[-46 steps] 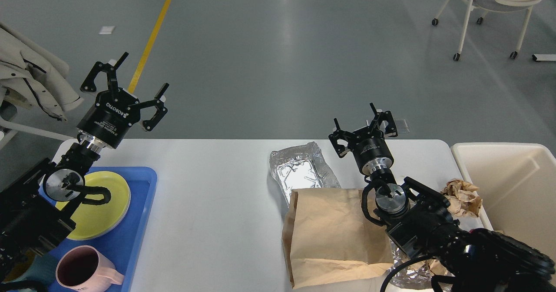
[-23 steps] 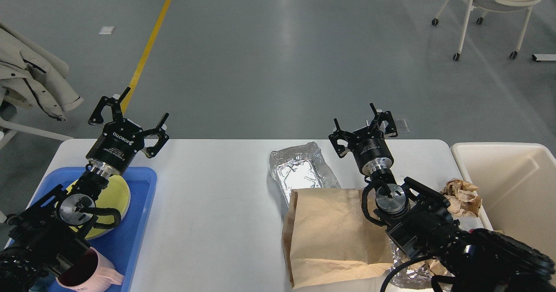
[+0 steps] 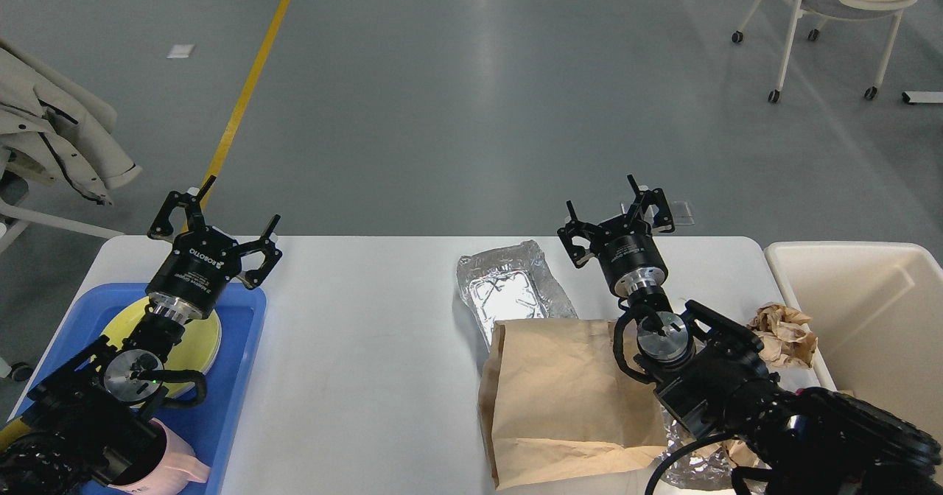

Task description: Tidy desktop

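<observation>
Our left gripper hovers with fingers spread above the desktop; our right gripper too, beyond the brown paper bag.

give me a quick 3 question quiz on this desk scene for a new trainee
1. True or false: the yellow plate lies in the blue tray.
2. Which item lies partly under the brown paper bag?
A. the pink mug
B. the foil container
C. the crumpled paper
3. Fill in: both the left gripper and the right gripper are ____ and hold nothing.

Key
1. True.
2. B. The bag's far edge covers the near end of the foil container on the desktop.
3. Open.
</observation>
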